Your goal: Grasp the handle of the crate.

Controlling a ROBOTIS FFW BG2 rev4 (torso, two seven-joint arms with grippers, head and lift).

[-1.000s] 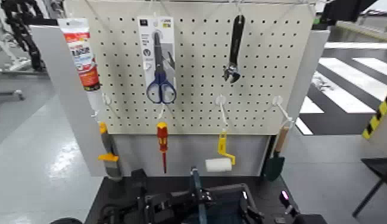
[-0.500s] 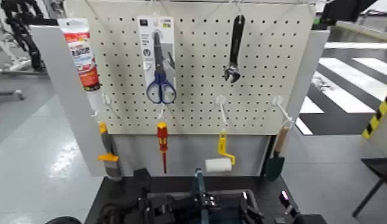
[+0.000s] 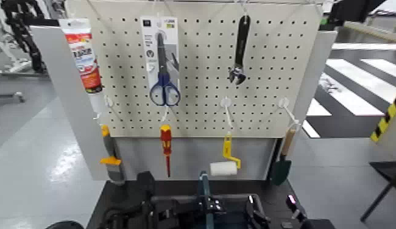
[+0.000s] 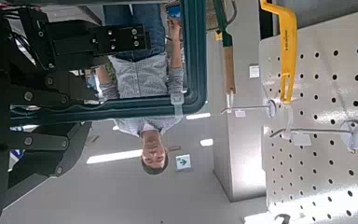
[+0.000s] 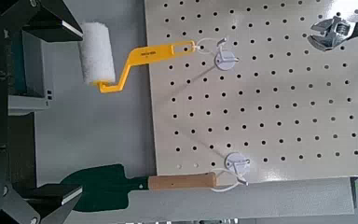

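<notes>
The dark blue-grey crate [image 3: 254,206] sits at the bottom of the head view, in front of the pegboard. Its handle [image 3: 203,187] stands as a slim upright strip over the crate's middle. In the left wrist view the handle [image 4: 121,106] is a blue-grey bar running between my left fingers. My left gripper [image 3: 167,212] [image 4: 61,114] is at the handle's left side and looks open, with one finger on each side of the bar. My right gripper [image 3: 292,208] [image 5: 33,107] is open beside the crate's right end.
The pegboard [image 3: 267,91] holds scissors [image 3: 164,61], a wrench [image 3: 240,49], a red-and-yellow screwdriver [image 3: 166,146], a yellow paint roller [image 3: 225,163], a trowel [image 3: 282,159] and a tube [image 3: 83,55]. A person [image 4: 149,75] stands beyond the crate.
The handle has shifted slightly right and stands a bit more upright. The left gripper has edged closer to it. The right arm has stayed still.
</notes>
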